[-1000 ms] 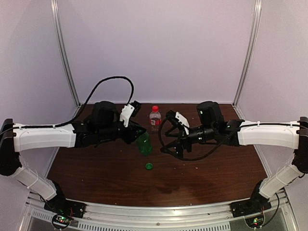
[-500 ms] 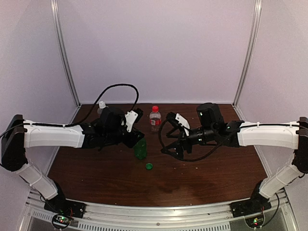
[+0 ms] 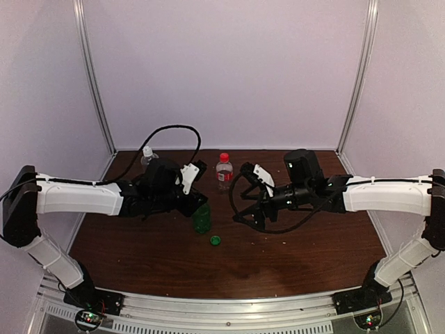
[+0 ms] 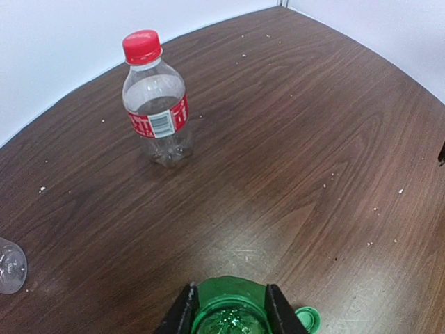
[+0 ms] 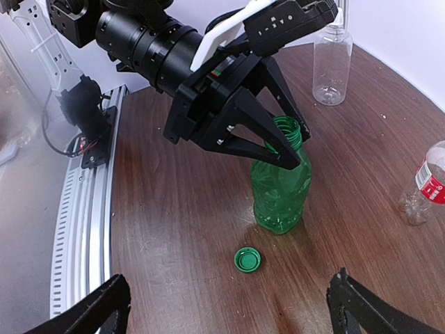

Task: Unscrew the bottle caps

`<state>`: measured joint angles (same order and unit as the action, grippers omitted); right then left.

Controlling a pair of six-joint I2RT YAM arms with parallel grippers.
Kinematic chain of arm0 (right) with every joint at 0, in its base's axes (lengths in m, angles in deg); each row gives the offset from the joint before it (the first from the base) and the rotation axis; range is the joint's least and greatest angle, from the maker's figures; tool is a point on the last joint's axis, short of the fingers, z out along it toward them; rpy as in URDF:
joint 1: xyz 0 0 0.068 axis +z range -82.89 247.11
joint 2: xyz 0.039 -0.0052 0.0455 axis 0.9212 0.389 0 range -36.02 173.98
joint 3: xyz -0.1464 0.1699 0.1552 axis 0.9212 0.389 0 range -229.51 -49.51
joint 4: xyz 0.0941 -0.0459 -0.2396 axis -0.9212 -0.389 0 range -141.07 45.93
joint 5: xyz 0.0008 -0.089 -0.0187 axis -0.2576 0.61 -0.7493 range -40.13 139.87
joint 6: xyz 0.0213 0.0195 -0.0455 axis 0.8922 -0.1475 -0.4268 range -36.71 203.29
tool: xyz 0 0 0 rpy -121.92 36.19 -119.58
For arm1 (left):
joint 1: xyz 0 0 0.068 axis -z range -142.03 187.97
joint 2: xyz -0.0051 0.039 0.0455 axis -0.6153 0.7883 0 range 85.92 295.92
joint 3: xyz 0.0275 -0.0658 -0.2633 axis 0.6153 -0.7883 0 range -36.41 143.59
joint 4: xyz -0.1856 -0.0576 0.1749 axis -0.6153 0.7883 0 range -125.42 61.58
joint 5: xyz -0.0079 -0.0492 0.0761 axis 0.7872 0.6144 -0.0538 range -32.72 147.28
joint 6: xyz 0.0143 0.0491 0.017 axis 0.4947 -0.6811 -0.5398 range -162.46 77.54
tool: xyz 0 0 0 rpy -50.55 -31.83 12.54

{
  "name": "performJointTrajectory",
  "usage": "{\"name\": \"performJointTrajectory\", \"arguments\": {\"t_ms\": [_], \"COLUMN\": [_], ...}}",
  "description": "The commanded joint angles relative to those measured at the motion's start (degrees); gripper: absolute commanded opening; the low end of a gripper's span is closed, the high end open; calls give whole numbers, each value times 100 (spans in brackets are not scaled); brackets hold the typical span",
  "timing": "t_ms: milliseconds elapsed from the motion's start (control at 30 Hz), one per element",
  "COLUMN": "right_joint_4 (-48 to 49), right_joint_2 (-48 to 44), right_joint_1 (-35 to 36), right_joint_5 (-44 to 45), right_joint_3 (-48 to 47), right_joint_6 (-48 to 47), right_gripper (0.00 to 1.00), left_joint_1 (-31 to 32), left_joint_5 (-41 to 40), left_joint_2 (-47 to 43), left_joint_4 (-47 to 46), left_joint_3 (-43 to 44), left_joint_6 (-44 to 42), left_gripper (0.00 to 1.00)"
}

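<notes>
The green bottle (image 3: 202, 218) (image 5: 279, 188) stands upright on the table with its neck open. My left gripper (image 3: 201, 207) (image 4: 227, 309) is shut on that neck, one finger on each side. The green cap (image 3: 215, 241) (image 5: 247, 260) (image 4: 306, 319) lies loose on the wood just in front of the bottle, open side up. My right gripper (image 3: 238, 195) (image 5: 229, 306) stands open and empty to the right of the bottle. The short bottle with the red label (image 3: 224, 170) (image 4: 156, 104) keeps its red cap (image 4: 141, 46). The clear bottle (image 3: 147, 157) (image 5: 332, 62) wears a white cap (image 3: 147, 149).
The brown table (image 3: 299, 250) is enclosed by white walls on three sides. A metal rail (image 3: 229, 306) runs along the near edge with both arm bases. Black cable (image 3: 167, 129) loops over the left arm.
My left arm has lowered the green bottle. The clear bottle behind the arm has come into sight. The right arm has barely moved.
</notes>
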<state>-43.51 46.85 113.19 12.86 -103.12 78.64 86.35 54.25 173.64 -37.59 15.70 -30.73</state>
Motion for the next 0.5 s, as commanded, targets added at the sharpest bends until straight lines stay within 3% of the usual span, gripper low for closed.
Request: {"name": "performJointTrajectory", "arguments": {"t_ms": [0,133,467], "right_joint_4": [-13,-20,-14], "right_joint_2": [-114,-129,-167], "right_joint_1": [-29,-29,-29], "right_joint_5": [124,141,177], "right_joint_3": [52,61,61], "right_joint_6": [3,7,12], "right_gripper": [100,100,100], "left_joint_1": [5,5,5], "left_joint_5": [-51,-46,-237], "left_joint_2": [61,46,-453], "left_joint_4": [-345,-317,-102], "left_joint_3": [-74,-88,-13], "left_joint_6": [80,76,85], "left_gripper": [17,24,69]}}
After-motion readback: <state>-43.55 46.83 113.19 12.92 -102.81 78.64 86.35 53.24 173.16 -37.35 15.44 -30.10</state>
